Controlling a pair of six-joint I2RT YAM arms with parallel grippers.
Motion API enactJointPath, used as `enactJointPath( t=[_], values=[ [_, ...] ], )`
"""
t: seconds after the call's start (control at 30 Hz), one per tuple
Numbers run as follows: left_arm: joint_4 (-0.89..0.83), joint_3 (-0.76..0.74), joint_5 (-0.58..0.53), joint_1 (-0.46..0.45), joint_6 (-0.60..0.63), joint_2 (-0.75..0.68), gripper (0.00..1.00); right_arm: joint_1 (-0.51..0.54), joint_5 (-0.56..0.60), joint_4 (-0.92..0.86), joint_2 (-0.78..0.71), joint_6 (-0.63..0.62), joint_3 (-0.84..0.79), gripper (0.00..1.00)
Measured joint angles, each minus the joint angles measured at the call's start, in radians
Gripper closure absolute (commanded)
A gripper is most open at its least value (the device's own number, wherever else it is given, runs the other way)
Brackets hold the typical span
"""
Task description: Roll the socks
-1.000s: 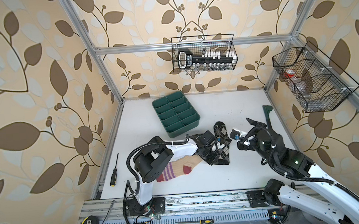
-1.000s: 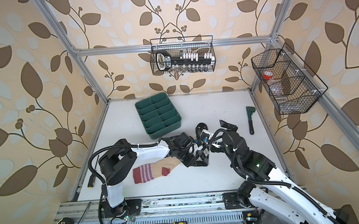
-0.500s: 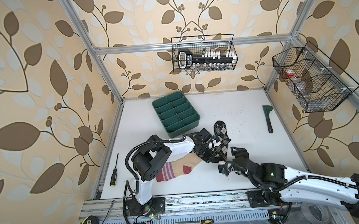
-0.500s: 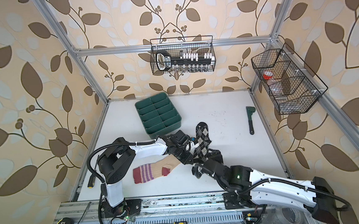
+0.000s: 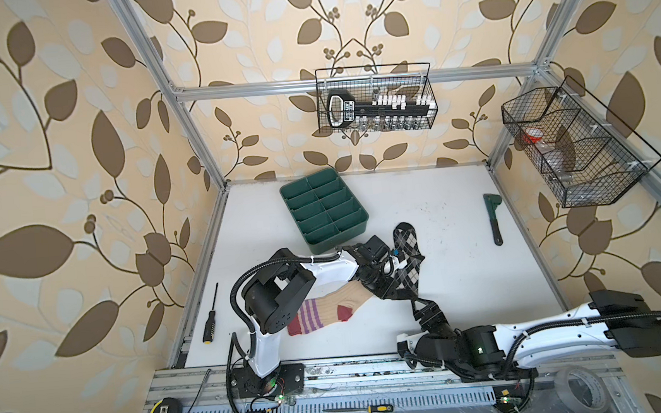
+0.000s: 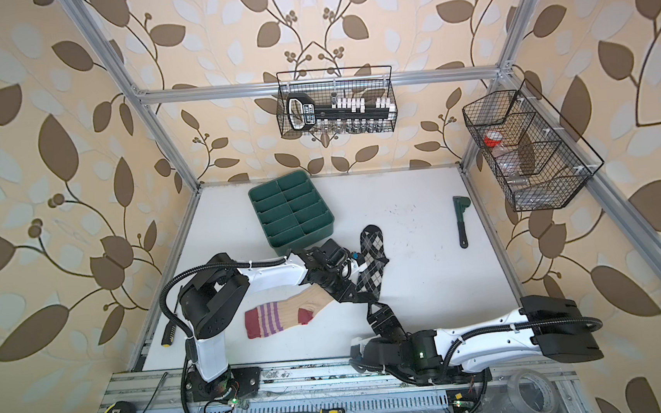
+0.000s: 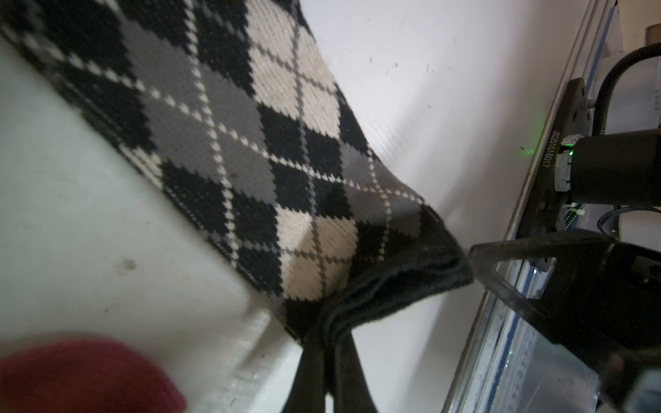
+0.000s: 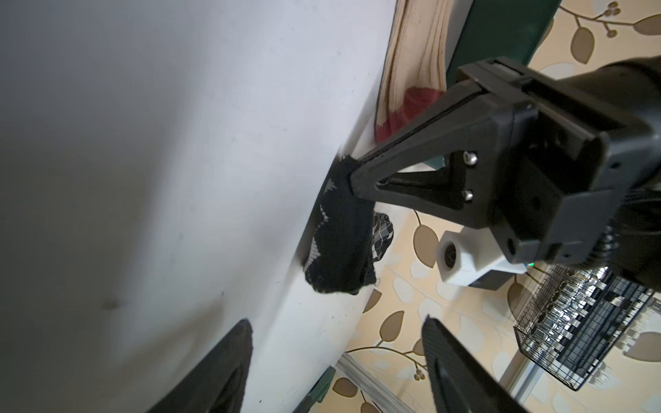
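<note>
The black argyle sock [image 5: 406, 246] [image 6: 373, 248] lies at mid table, its cuff end raised off the surface. My left gripper [image 5: 391, 294] [image 6: 351, 296] [image 7: 327, 361] is shut on that black cuff. The beige sock [image 5: 329, 308] [image 6: 289, 313] with maroon cuff, heel and purple stripes lies flat, partly under the left arm. My right gripper [image 5: 420, 303] [image 6: 374, 308] [image 8: 339, 343] is open with nothing between its fingers, pointing at the pinched cuff from the front and just short of it. The right wrist view shows the black sock [image 8: 339, 243] hanging from the left gripper's fingers [image 8: 411, 157].
A green divided tray [image 5: 323, 212] stands behind the socks. A green tool [image 5: 493, 219] lies at the right, a screwdriver [image 5: 211, 325] by the left rail. Wire baskets [image 5: 377, 99] [image 5: 574, 148] hang on the back and right walls.
My right arm has swung from the right side of the black sock round to the front, and its jaws have narrowed a little. The left gripper has kept hold of the cuff.
</note>
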Motion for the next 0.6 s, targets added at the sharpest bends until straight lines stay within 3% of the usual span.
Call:
enactJointPath(
  t=[0.1, 0.3, 0.6],
  values=[
    [0.000, 0.000, 0.001, 0.000, 0.000, 0.000, 1.00, -0.038, -0.052, 0.066, 0.005, -0.020, -0.024, 0.33],
    [0.001, 0.000, 0.019, 0.000, -0.001, 0.000, 1.00, -0.146, -0.124, 0.109, 0.035, -0.046, -0.040, 0.32],
    [0.002, 0.000, 0.023, 0.000, -0.007, 0.000, 1.00, -0.179, -0.127, 0.295, 0.150, -0.084, -0.031, 0.29]
  ],
)
